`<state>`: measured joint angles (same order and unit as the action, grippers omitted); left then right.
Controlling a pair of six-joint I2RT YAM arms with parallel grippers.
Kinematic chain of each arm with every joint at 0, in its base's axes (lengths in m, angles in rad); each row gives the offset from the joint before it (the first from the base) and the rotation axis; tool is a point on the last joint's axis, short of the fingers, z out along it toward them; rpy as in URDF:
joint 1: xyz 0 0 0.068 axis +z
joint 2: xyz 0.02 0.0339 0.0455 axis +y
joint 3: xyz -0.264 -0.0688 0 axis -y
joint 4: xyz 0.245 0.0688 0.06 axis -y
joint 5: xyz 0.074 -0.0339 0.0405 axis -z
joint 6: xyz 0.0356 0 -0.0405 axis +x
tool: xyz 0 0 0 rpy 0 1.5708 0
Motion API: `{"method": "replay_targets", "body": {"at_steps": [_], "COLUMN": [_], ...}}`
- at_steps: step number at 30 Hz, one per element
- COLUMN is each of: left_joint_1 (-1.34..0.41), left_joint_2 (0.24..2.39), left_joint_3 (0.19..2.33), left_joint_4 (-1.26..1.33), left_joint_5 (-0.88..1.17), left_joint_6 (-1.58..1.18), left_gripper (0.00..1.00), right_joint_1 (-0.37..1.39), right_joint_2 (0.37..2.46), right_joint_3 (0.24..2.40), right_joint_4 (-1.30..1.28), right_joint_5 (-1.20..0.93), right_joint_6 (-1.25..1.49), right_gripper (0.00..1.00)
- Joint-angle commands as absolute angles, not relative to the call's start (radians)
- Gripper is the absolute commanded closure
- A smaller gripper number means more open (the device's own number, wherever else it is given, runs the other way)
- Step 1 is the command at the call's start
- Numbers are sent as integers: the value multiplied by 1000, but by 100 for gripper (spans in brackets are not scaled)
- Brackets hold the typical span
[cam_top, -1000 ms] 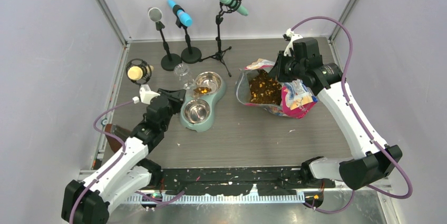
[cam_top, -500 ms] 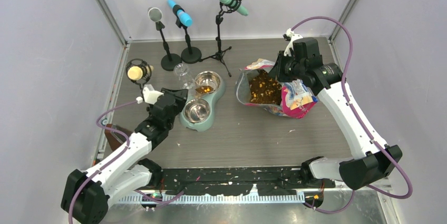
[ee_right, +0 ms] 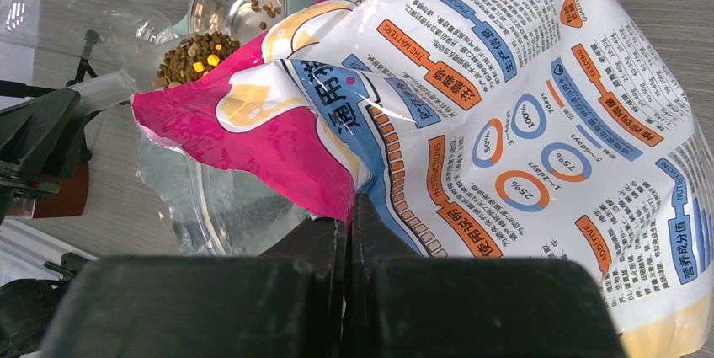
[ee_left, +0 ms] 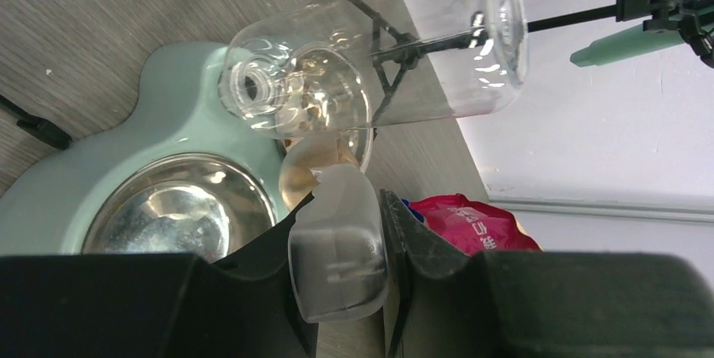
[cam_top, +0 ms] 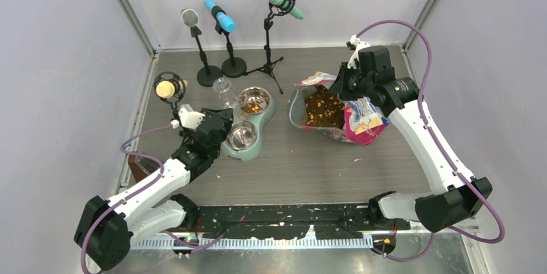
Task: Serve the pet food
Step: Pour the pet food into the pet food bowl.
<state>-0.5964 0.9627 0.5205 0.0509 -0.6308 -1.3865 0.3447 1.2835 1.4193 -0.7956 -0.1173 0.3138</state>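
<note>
Pink bag (ee_right: 505,80), "INSTRUCTIONS", 25%-100% rings, kibble (ee_right: 189,59), R gripper (ee_right: 349,206) pinching

Brown kibble (cam_top: 322,107) fills the open bag (cam_top: 364,122); a little lies in the far bowl (cam_top: 255,95).

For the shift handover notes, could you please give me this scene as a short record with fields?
Left jaws: closed on the handle of the clear scoop, which is tilted by the far bowl
Right jaws: shut on the edge of the open food bag
Feeder: green, two steel bowls
Far bowl: holds some kibble
Near bowl: almost empty
Bag contents: kibble showing at the mouth
Background: four microphones on stands
</note>
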Motion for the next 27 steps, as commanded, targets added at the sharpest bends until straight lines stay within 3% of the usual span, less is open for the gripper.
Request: {"method": "replay_targets", "body": {"at_steps": [1, 27], "left_joint_1": [-620, -656], "left_joint_2": [980, 1144], "left_joint_3": [620, 792], "left_joint_4": [54, -134], "left_joint_5": [-787, -919], "left_joint_6": [-1387, -1406], "left_gripper": [100, 100], "right_joint_1": [341, 341], "right_joint_2": [1211, 1172], "right_joint_3": [1478, 1437], "right_joint_4": [-739, -732], "right_joint_5": [-150, -147], "right_joint_6": [338, 332], "right_gripper": [95, 95]}}
